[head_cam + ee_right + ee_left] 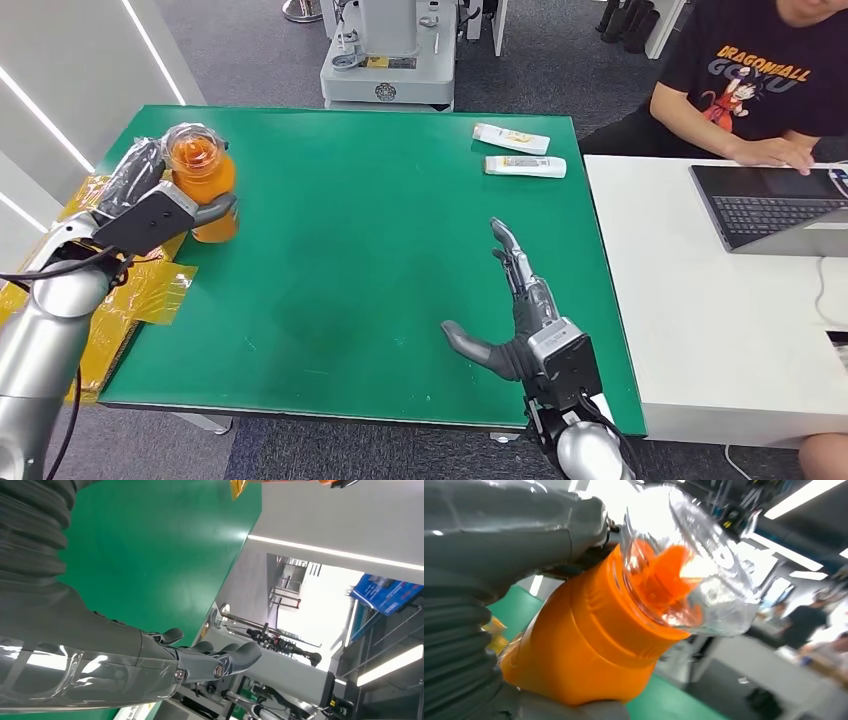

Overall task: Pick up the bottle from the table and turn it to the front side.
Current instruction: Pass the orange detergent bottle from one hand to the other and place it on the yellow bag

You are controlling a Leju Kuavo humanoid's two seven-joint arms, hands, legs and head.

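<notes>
left hand (pixel 160 210) fingers wrap orange bottle (pixel 205 180), lifted | right hand (pixel 520 300) fingers spread, empty, over table (pixel 380 200) | rotate slowly, keep thumb firm below cap

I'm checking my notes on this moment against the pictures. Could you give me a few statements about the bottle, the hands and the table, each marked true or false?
1. The left hand holds the orange bottle. True.
2. The right hand grips a tube. False: it is open and holds nothing.
3. Two white tubes lie at the far right of the green table. True.
4. The bottle has a black cap. False: its clear cap covers an orange top.
</notes>
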